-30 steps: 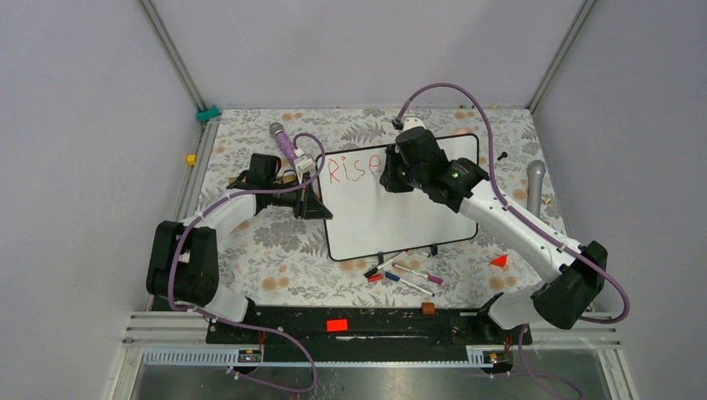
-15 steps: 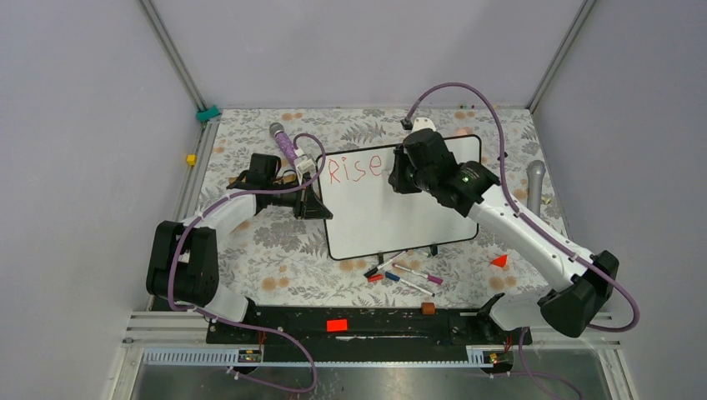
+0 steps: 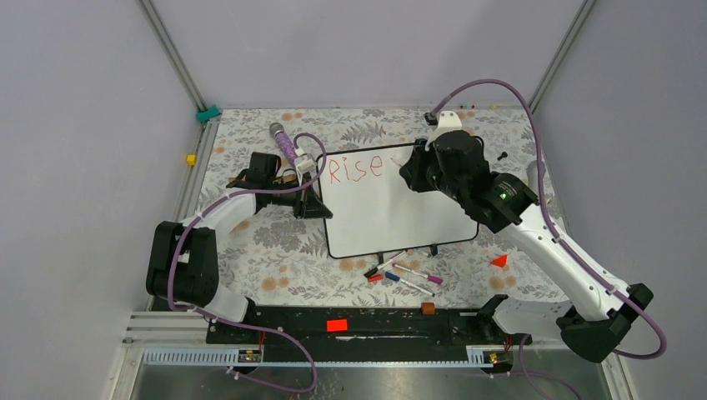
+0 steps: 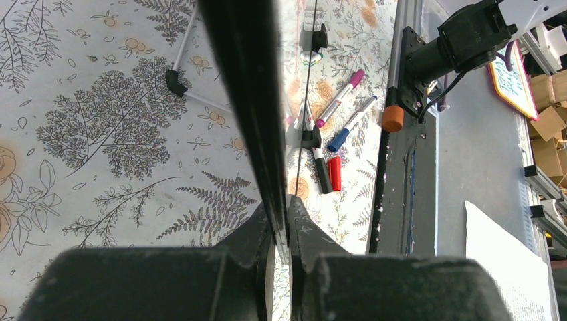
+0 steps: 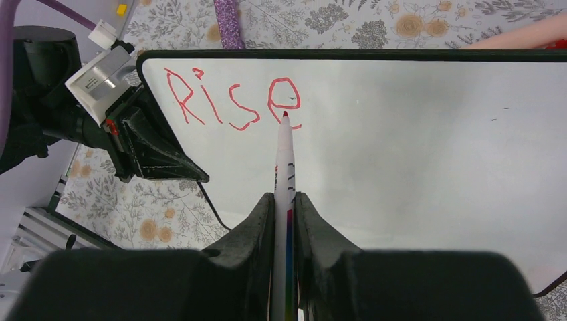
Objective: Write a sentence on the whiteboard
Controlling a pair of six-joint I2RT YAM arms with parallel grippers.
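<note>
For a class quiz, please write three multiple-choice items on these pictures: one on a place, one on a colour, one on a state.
1. Which edge of the whiteboard does the left gripper clamp? A left B far C right
2. What colour are the letters? A blue B red C black
3. The right gripper is: A open B shut on the whiteboard C shut on the marker
Answers: A, it pinches the left rim; B, "Rise" is written in red; C, the marker sits between its jaws.
</note>
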